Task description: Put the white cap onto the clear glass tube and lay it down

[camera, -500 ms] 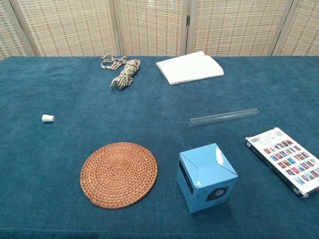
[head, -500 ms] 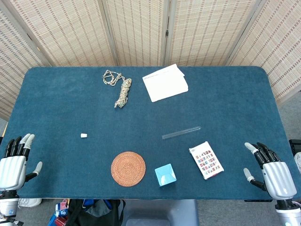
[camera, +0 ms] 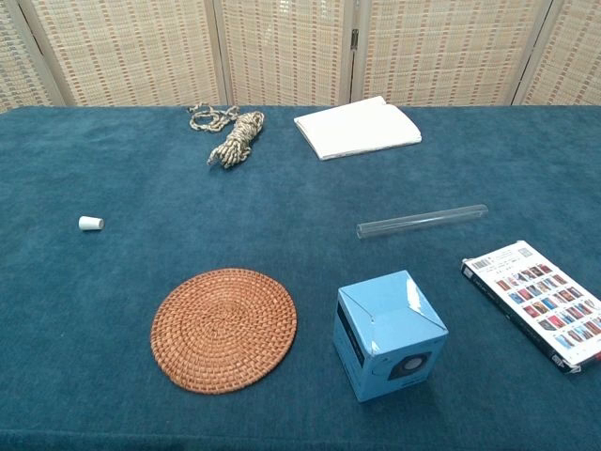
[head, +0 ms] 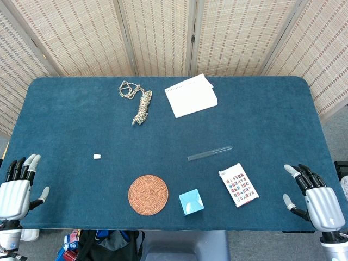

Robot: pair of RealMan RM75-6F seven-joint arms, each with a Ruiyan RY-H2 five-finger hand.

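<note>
- The left hand (head: 14, 194) hangs at the near left corner of the blue table (head: 65, 117), fingers spread apart and pointing away from the robot, holding nothing; it shows in the head view only.
- The white cap (head: 97, 156) lies on its side on the cloth, well apart from the left hand, further in and toward the table's middle.
- A coil of rope (head: 140, 106) lies toward the far edge, left of centre.
- A round woven coaster (head: 148, 194) sits near the front edge.
- A white notepad (head: 191, 95) lies at the far side, just right of the rope.
- A small light-blue box (head: 191, 202) stands just right of the coaster.
- The clear glass tube (head: 209, 153) lies flat and uncapped, slanting, beyond the box; the cap is well apart from it, on its left.
- A printed card pack (head: 238, 185) lies just past the tube toward the near right.
- The right hand (head: 317, 199) hovers at the near right corner, fingers apart and empty, well apart from the tube.
</note>
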